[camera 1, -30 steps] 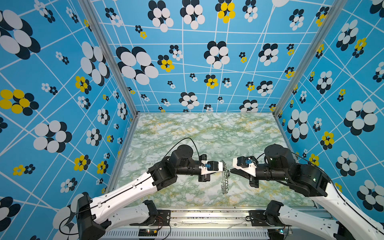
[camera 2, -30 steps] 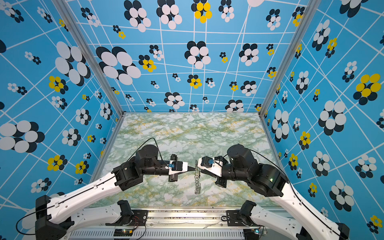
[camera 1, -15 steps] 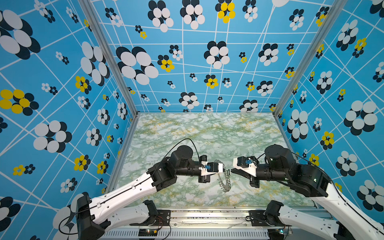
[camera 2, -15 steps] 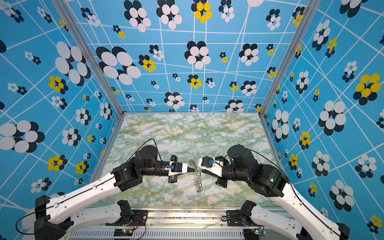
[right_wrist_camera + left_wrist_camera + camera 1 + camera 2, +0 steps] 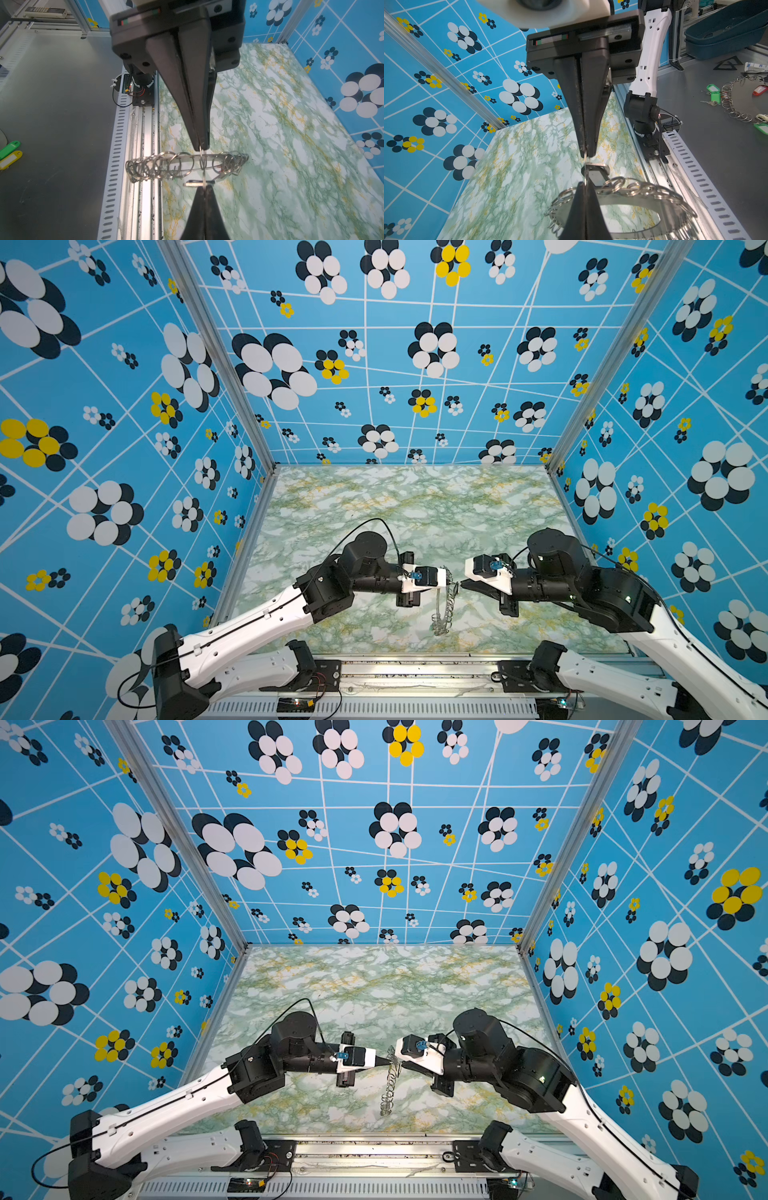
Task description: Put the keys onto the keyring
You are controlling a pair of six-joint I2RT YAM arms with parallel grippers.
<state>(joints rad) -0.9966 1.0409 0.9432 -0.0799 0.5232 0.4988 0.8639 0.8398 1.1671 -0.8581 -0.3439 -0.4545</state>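
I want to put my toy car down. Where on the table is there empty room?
The whole back part of the table is bare, between the walls and the arms. The front middle is crowded: the left gripper and the right gripper meet there, both pinching the keyring, which hangs below them.

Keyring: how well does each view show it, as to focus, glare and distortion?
Left wrist view: keyring near the lens, soft; wall post smeared. Right wrist view: keyring sharper, glare on the rail behind it. Both top views: walls splay from the wide lens; keyring edge-on, thin, hard to read.
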